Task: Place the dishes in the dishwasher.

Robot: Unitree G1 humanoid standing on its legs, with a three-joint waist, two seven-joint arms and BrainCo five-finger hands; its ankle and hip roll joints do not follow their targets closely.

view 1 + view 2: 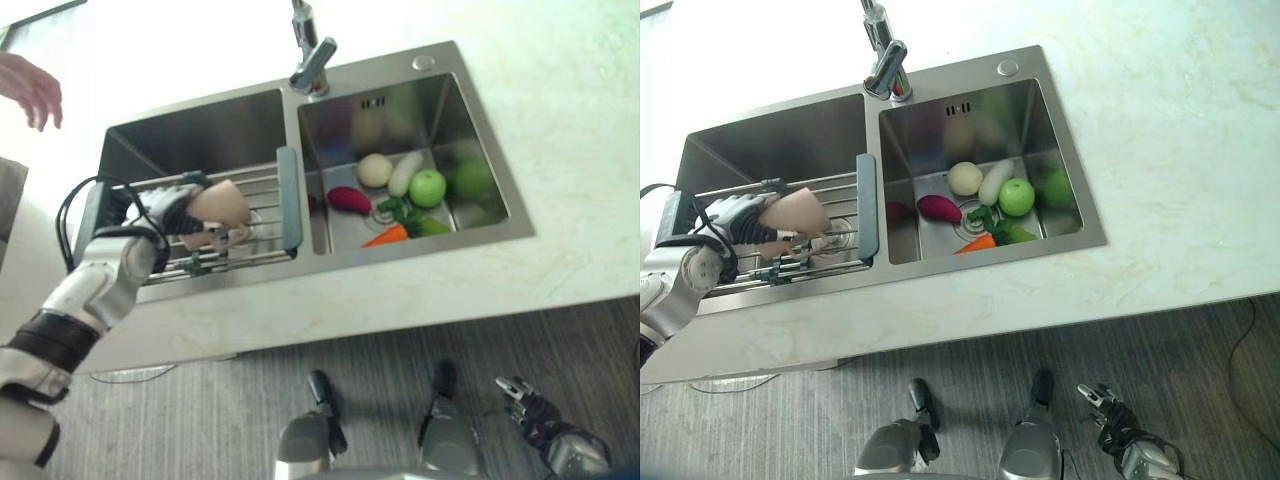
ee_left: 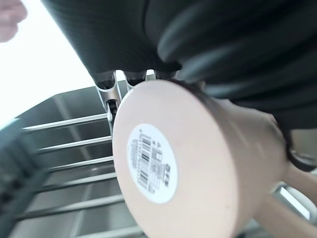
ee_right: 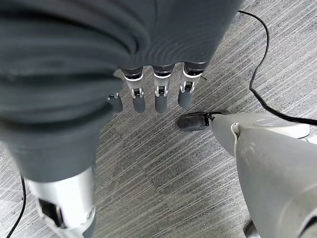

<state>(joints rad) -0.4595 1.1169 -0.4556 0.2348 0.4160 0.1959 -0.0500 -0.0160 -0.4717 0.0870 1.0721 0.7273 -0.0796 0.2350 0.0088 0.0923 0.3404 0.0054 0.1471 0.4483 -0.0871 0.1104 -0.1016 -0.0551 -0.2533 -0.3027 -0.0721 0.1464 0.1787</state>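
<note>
A pale pink mug point(image 1: 222, 203) hangs on its side just above the wire rack point(image 1: 262, 186) that spans the left sink basin. My left hand point(image 1: 165, 210) is shut on the mug from the rack's left end. Up close, the mug's base point(image 2: 151, 163) carries a white label and its handle point(image 2: 290, 198) points away. My right hand point(image 1: 530, 405) hangs low over the floor, well below the counter, and is open with its fingers point(image 3: 158, 94) straight and holding nothing.
The right basin point(image 1: 480, 135) holds a green apple point(image 1: 427, 187), a carrot point(image 1: 385, 236), a purple vegetable point(image 1: 348, 199) and pale ones. A faucet point(image 1: 312, 55) stands behind the divider. A person's hand point(image 1: 30, 88) is at the far left over the pale counter point(image 1: 560, 120).
</note>
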